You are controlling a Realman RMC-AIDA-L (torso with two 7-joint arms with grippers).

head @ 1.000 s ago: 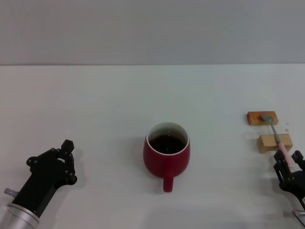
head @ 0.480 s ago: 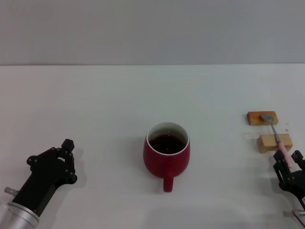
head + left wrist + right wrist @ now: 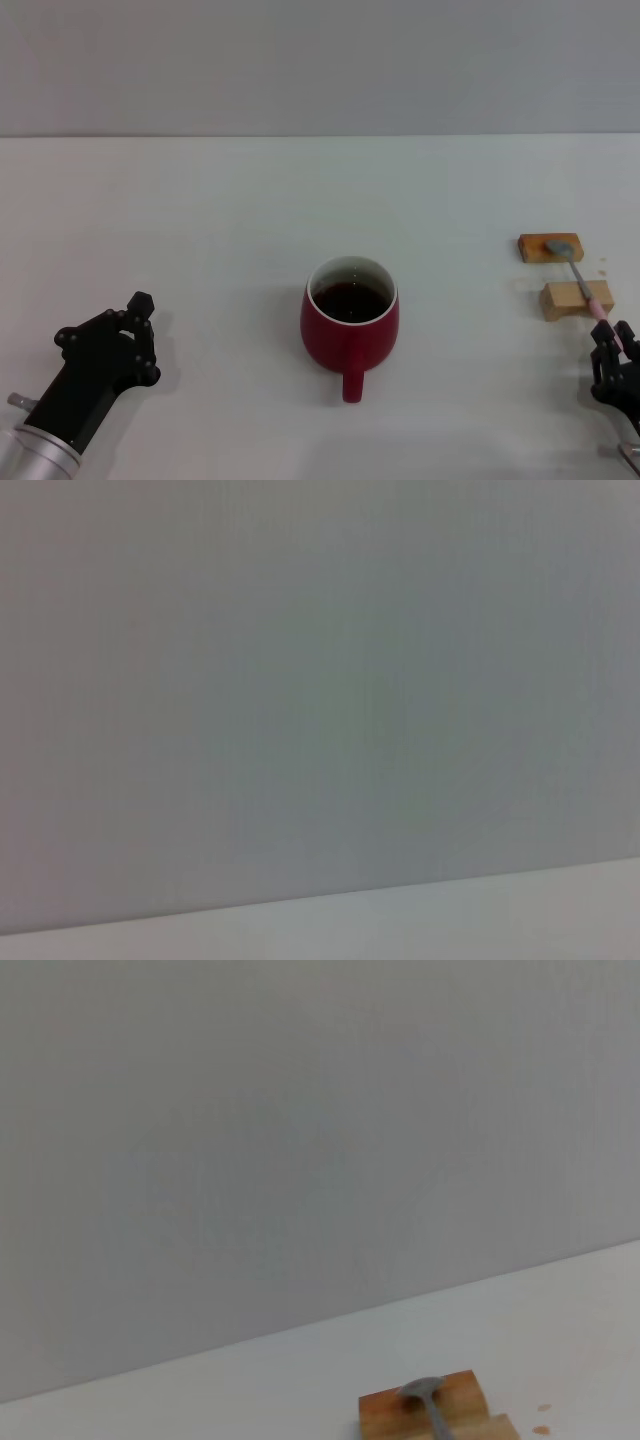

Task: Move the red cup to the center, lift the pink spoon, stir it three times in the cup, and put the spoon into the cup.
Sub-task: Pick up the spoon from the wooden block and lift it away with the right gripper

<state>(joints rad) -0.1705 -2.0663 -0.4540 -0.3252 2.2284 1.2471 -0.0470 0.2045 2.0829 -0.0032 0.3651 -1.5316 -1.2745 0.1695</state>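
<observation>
Change since 0.5 s ago: right end effector (image 3: 617,362) sits lower and farther right in the head view, with less of the pink handle now bare; cup, blocks and left arm are unchanged.
Left end effector (image 3: 118,340): at the near left of the white tabletop (image 3: 200,220), well apart from the cup; it has hold of nothing, and whether its black fingers are spread or shut cannot be told.
Left wrist view: shows only a plain grey wall above a strip of tabletop.
Red cup (image 3: 350,322): upright at the centre of the tabletop, dark liquid inside its white interior, loop handle pointing toward the robot.
Wooden blocks: 2 tan blocks at the far right, the farther block (image 3: 540,248) and the nearer block (image 3: 565,299), set just apart from each other.
Pink spoon (image 3: 583,284): lies across both blocks, grey bowl on the farther block, neck and pale pink handle over the nearer one, handle end reaching the right end effector.
Right end effector: at the near right edge, at the tip of the spoon handle; whether its fingers close on the handle cannot be told.
Right wrist view: spoon bowl (image 3: 425,1392) resting on the farther block (image 3: 385,1415), grey wall behind.
</observation>
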